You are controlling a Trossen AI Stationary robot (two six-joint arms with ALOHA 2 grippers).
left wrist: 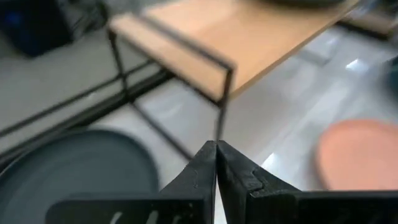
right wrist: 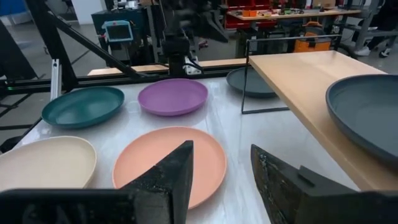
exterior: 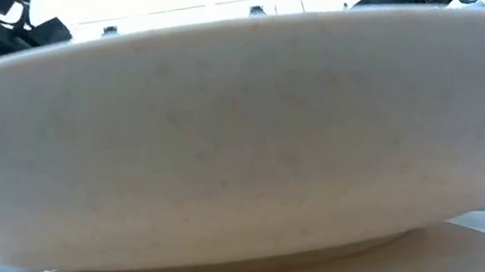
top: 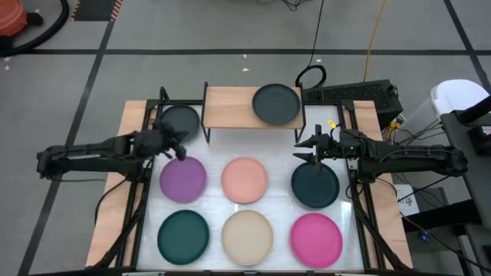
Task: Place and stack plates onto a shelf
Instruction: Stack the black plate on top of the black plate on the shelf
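The light-wood shelf (top: 234, 107) stands at the table's far side, and a dark grey plate (top: 276, 103) lies flat on its right half. A second dark grey plate (top: 180, 121) lies on the table left of the shelf. My left gripper (top: 180, 151) hovers shut between that plate (left wrist: 74, 168) and the purple plate (top: 182, 178), touching neither. My right gripper (top: 308, 150) is open, off the shelf's right near corner and above the far rim of a dark teal plate (top: 314, 185). In its wrist view (right wrist: 221, 162) nothing sits between the fingers.
Salmon (top: 245, 179), teal (top: 182, 235), beige (top: 247, 236) and magenta (top: 316, 239) plates lie flat on the white table. The beige plate (exterior: 243, 136) fills the low view. Black frame bars run along the table's sides. The shelf's left half (left wrist: 236, 43) is bare.
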